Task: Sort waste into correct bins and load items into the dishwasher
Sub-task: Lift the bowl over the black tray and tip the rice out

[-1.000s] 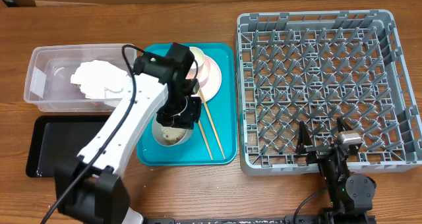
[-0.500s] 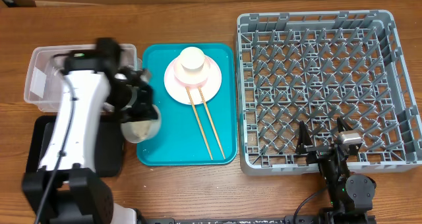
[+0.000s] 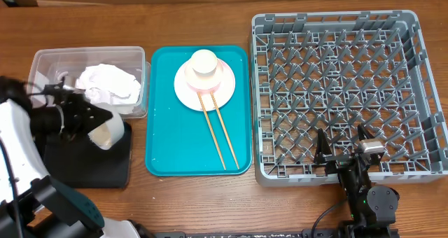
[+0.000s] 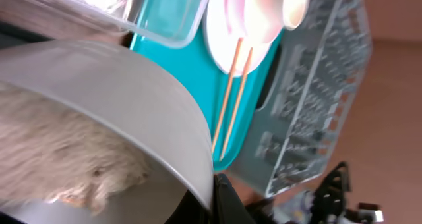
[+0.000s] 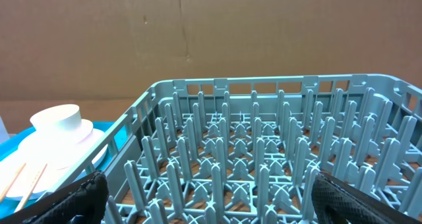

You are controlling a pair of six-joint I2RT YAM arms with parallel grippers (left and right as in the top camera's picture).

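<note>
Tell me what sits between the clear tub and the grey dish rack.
The teal tray, carrying the pink plate, white cup and chopsticks; overhead view shows it.

No text, label or number is legible anywhere.

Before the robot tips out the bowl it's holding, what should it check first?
1. Grip on the bowl: ok. The left gripper is shut on its rim.
2. Are the rice grains inside the bowl: ok, the left wrist view shows them.
3. Bowl above the black tray: ok, but only over the corner beside the clear tub.
4. Tray's left end free: cannot tell, the arm hides it.
5. Is the right gripper out of the way: ok, it is open, at the near edge of the dish rack.
</note>
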